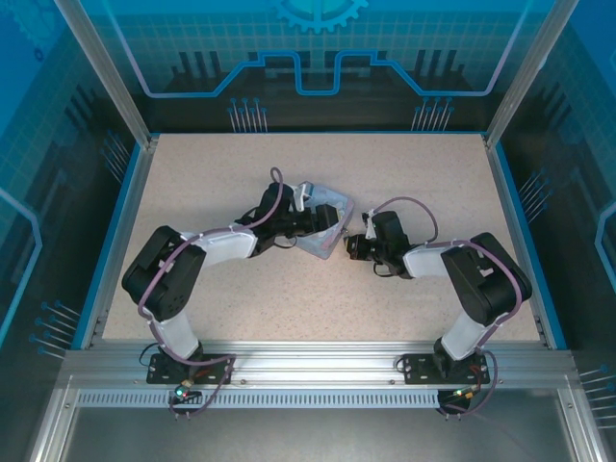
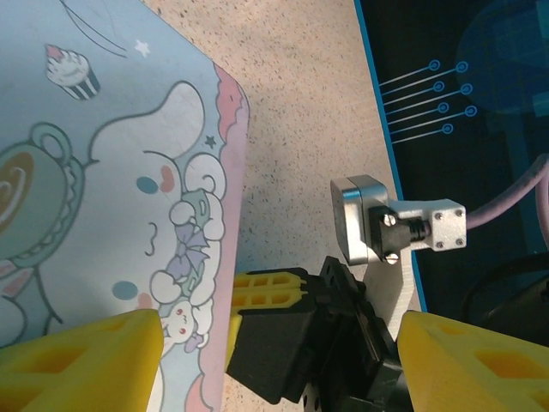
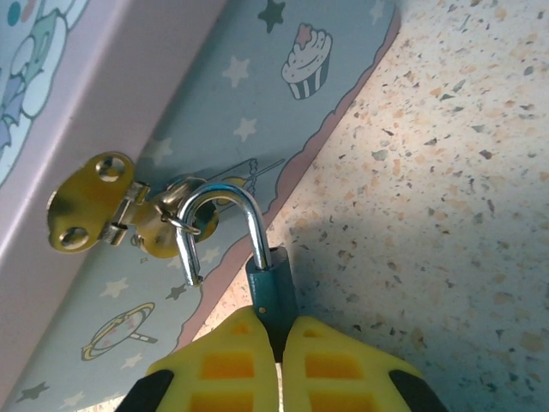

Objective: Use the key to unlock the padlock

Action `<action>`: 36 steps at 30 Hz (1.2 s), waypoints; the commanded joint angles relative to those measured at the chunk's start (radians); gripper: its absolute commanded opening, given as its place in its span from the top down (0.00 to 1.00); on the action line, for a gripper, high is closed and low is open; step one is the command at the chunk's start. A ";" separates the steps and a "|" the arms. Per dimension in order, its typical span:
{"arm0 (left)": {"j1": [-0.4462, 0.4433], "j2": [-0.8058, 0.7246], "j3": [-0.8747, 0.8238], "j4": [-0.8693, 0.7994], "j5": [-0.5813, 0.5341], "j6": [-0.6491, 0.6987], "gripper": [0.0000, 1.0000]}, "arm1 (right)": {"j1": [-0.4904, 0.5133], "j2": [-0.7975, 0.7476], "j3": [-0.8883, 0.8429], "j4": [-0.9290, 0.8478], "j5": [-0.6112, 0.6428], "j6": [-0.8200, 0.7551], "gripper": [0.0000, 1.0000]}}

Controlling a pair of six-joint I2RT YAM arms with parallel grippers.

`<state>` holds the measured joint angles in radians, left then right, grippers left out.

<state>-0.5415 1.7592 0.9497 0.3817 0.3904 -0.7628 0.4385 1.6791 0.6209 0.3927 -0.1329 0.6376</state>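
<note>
The padlock (image 3: 268, 287) has a small bluish body and a silvery shackle (image 3: 221, 196). The shackle stands sprung open, one end free, and is hooked through the ring of the gold hasp (image 3: 94, 202) on the pale blue tin (image 3: 129, 103). My right gripper (image 3: 276, 335) is shut on the padlock's body, just off the tin's side (image 1: 322, 207). My left gripper (image 2: 279, 330) hovers open over the tin's cartoon lid (image 2: 103, 189), one yellow finger (image 2: 81, 365) above the lid and the other (image 2: 480, 365) beyond its edge. The right gripper (image 2: 240, 287) lies between them. The key is out of view.
The tin sits mid-table on the speckled top (image 1: 404, 183), with both arms meeting at it. A blue rim (image 1: 510, 221) and clear walls bound the table. The right wrist's silver camera block (image 2: 369, 227) is close to my left fingers.
</note>
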 commanded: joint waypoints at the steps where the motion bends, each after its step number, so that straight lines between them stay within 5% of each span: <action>1: -0.041 0.039 -0.071 -0.151 0.015 -0.056 0.26 | 0.019 -0.019 0.036 0.027 0.040 0.041 0.94; 36: -0.050 0.033 -0.120 -0.130 0.003 -0.064 0.25 | 0.019 0.012 0.166 -0.080 0.139 0.072 0.94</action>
<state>-0.5678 1.7466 0.8948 0.4744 0.3889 -0.8070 0.4515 1.6947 0.7612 0.3405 -0.0292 0.7246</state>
